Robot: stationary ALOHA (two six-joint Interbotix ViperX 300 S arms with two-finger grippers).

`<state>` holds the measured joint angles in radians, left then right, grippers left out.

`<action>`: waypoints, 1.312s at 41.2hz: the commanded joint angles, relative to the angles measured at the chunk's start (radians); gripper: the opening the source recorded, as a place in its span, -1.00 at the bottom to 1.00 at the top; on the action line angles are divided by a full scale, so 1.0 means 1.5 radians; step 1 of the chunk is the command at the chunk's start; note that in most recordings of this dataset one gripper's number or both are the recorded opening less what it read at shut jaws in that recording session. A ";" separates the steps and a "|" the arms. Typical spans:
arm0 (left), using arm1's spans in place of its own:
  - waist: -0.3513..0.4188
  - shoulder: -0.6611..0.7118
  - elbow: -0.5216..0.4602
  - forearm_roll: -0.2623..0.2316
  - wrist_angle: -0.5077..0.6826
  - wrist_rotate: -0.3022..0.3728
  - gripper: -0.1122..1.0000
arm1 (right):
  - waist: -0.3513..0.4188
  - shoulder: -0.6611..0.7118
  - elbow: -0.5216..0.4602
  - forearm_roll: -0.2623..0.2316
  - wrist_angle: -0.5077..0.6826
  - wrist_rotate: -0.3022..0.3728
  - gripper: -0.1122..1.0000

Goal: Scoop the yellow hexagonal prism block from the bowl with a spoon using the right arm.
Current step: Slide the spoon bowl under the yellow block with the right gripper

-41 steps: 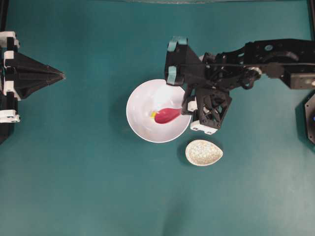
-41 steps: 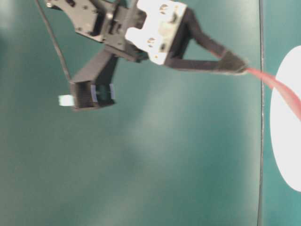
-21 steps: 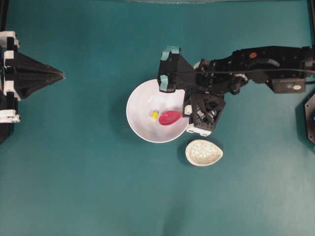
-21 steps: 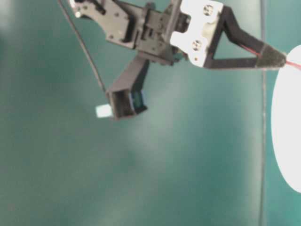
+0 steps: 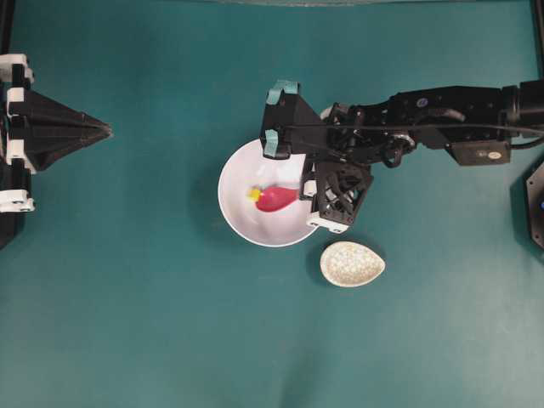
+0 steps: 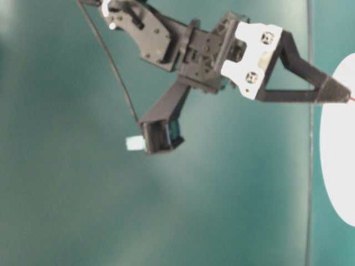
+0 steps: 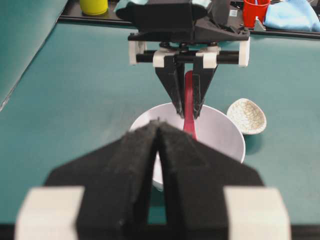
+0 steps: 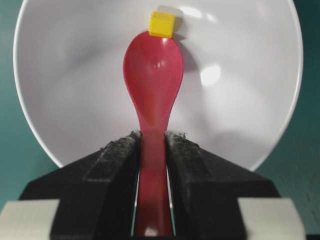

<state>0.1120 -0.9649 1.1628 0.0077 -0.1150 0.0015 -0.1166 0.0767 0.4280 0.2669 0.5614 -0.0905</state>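
Observation:
The white bowl (image 5: 246,223) sits mid-table. My right gripper (image 5: 302,194) is shut on the handle of the pink-red spoon (image 5: 274,199), which reaches into the bowl from the right. In the right wrist view the fingers (image 8: 115,150) clamp the handle and the scoop (image 8: 152,70) lies empty on the bowl's floor (image 8: 75,75). The yellow block (image 8: 161,23) rests against the scoop's tip, outside it; from overhead the block (image 5: 253,194) is just left of the scoop. My left gripper (image 5: 106,130) rests shut at the far left, away from the bowl.
A speckled beige spoon rest (image 5: 352,263) lies just below and right of the bowl. In the left wrist view a yellow cup (image 7: 93,6), a red cup (image 7: 256,9) and a blue cloth (image 7: 292,15) stand beyond the table's far edge.
My right arm has shifted left and the spoon has slid left across the bowl, with the yellow block moving left at its tip. The left arm has not moved.

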 commanded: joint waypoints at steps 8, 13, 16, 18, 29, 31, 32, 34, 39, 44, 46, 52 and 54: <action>0.002 0.003 -0.019 0.002 -0.003 0.001 -0.70 | 0.001 -0.005 -0.006 -0.015 -0.055 -0.001 -0.36; 0.001 0.004 -0.019 0.002 -0.003 0.001 -0.70 | 0.001 -0.004 0.002 -0.013 -0.077 0.000 -0.36; 0.002 0.004 -0.019 0.002 -0.003 0.001 -0.70 | 0.001 -0.005 0.009 -0.013 -0.090 0.001 -0.36; 0.002 0.004 -0.019 0.002 -0.003 0.001 -0.70 | 0.001 -0.005 0.013 -0.013 -0.098 0.001 -0.36; 0.002 0.004 -0.019 0.002 -0.004 0.001 -0.71 | 0.002 -0.005 0.036 -0.012 -0.130 0.003 -0.36; 0.001 0.004 -0.019 0.002 -0.004 0.001 -0.71 | 0.003 -0.005 0.039 -0.011 -0.137 0.003 -0.36; 0.002 0.004 -0.019 0.002 -0.004 0.001 -0.71 | 0.003 -0.005 0.040 -0.012 -0.140 0.003 -0.36; 0.001 0.004 -0.019 0.002 -0.004 0.001 -0.71 | 0.005 -0.005 0.043 -0.012 -0.147 0.003 -0.36; 0.002 0.004 -0.019 0.002 -0.004 0.001 -0.71 | 0.007 -0.005 0.048 -0.012 -0.166 0.003 -0.36; 0.001 0.004 -0.019 0.002 -0.004 0.001 -0.71 | 0.009 -0.005 0.051 -0.010 -0.175 0.004 -0.36; 0.002 0.004 -0.019 0.002 -0.005 0.001 -0.71 | 0.009 -0.005 0.052 -0.010 -0.176 0.004 -0.36; 0.002 0.004 -0.019 0.002 -0.005 0.001 -0.70 | 0.011 -0.005 0.053 -0.010 -0.178 0.004 -0.36; 0.002 0.004 -0.019 0.002 -0.005 0.001 -0.71 | 0.012 -0.005 0.053 -0.010 -0.179 0.004 -0.36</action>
<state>0.1120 -0.9649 1.1628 0.0077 -0.1150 0.0015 -0.1028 0.0844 0.5170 0.2485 0.3037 -0.0859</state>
